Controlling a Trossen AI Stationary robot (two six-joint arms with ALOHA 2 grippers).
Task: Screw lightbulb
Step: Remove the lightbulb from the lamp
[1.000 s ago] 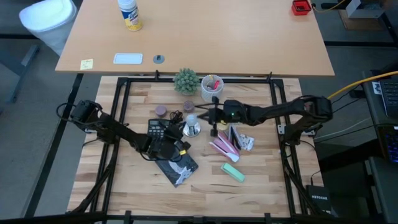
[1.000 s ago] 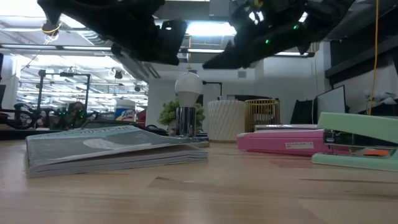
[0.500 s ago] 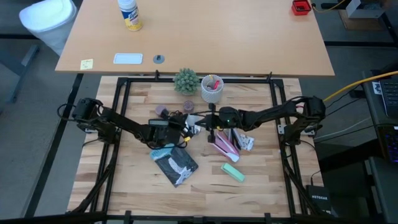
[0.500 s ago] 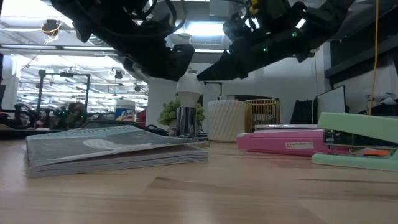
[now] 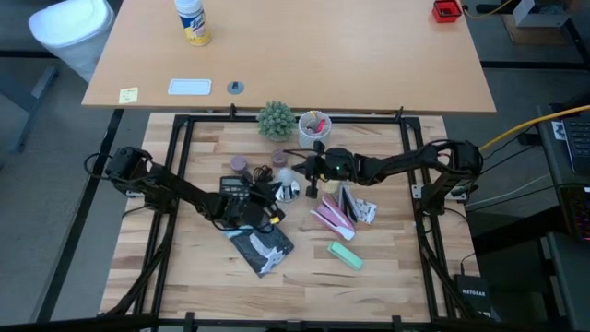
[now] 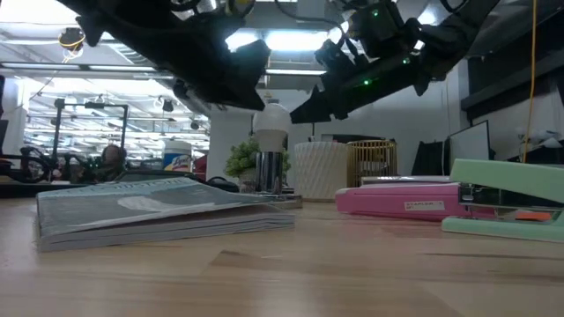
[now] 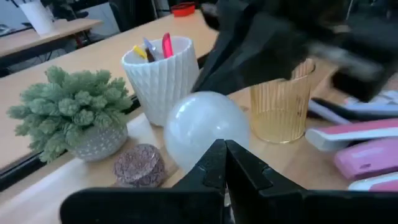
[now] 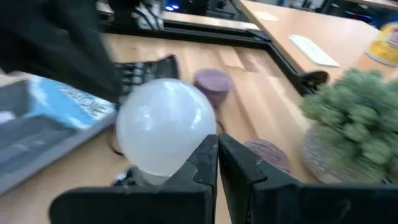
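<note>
The lightbulb point(image 6: 270, 120), a frosted white globe, stands upright with its screw end down in a shiny silver holder point(image 6: 270, 171) mid-table. It also shows in the high view point(image 5: 284, 175). My left gripper point(image 5: 269, 196) is shut, just on the near left of the bulb, its fingertips point(image 7: 224, 163) pointing at the globe point(image 7: 205, 127). My right gripper point(image 5: 308, 170) is shut, close on the bulb's right, its fingertips point(image 8: 217, 155) beside the globe's lower side point(image 8: 165, 127). My left gripper's shut tips stand in front of the globe, and I cannot tell whether they touch it. My right gripper's shut tips lie against the edge of the globe's lower side in its wrist view, and I cannot tell whether they touch it.
A calculator point(image 5: 235, 189) and a grey booklet point(image 5: 263, 244) lie under the left arm. An amber cup point(image 7: 280, 99), a white pen cup point(image 5: 314, 129), a small plant point(image 5: 276, 120), two purple discs point(image 5: 239, 164), a pink stapler point(image 5: 332, 214) and a green stapler point(image 5: 346, 254) crowd the bulb.
My left gripper has gone from over the booklet toward the far edge up to the bulb, then drawn a little back toward the near edge. My right gripper has gone down a little, still close to the bulb. Both have stayed shut.
</note>
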